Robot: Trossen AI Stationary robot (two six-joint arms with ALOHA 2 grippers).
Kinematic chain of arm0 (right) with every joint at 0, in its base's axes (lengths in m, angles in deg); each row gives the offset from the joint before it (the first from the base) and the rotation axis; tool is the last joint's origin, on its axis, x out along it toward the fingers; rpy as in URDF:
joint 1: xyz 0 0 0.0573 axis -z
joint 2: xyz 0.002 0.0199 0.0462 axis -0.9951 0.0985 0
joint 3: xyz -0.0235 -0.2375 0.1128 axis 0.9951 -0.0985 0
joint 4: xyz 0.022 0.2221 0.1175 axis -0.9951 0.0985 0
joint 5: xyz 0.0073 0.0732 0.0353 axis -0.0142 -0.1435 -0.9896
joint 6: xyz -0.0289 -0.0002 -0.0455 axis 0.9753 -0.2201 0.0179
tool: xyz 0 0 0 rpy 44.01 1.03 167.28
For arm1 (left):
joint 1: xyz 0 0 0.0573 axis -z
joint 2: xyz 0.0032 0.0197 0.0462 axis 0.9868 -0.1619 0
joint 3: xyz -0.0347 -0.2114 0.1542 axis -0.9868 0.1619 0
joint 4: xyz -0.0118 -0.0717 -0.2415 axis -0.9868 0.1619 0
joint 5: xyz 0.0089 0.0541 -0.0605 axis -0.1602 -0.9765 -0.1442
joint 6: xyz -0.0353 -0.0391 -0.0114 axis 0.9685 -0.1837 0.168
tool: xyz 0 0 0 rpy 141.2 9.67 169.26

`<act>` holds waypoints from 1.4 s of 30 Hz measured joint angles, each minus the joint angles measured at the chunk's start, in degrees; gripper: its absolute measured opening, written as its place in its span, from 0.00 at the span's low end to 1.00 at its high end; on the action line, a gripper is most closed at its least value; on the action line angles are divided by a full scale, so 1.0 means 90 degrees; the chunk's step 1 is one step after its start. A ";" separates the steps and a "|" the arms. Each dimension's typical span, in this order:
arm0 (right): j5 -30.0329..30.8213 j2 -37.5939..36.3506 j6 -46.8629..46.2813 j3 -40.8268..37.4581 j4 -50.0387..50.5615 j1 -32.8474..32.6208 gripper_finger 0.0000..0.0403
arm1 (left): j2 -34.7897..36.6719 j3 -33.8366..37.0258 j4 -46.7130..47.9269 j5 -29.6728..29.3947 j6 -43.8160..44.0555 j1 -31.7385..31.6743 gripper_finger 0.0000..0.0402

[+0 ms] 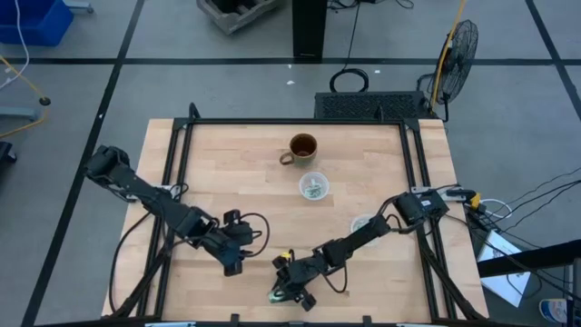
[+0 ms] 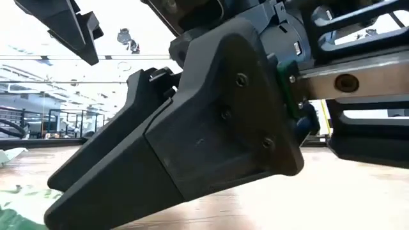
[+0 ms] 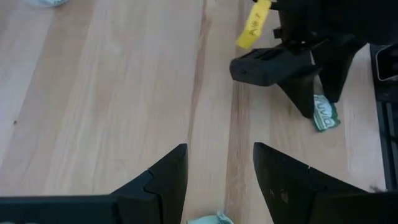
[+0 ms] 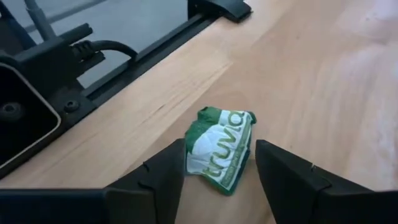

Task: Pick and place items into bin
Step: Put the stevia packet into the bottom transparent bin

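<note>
The items are small green-and-white packets. One packet lies flat on the wood near the table's near edge, between the fingers of my open right gripper, which stand on either side of it. In the high view that gripper is low over the packet. My left gripper hovers open just to its left. Another packet shows between the left gripper's fingers at the left wrist picture's edge. The clear cup holds a few packets. A pale piece lies right of centre.
A brown mug stands beyond the clear cup, toward the far edge. A black frame borders the table on its left, right and far sides. The two grippers are close together near the near edge. Bare wood lies across the table's left half.
</note>
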 joint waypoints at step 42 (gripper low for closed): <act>0.2883 -0.4699 -0.5040 -0.0078 0.9179 -0.1146 0.01 | -0.0002 0.0002 -0.0156 -0.0086 0.0431 0.0371 0.47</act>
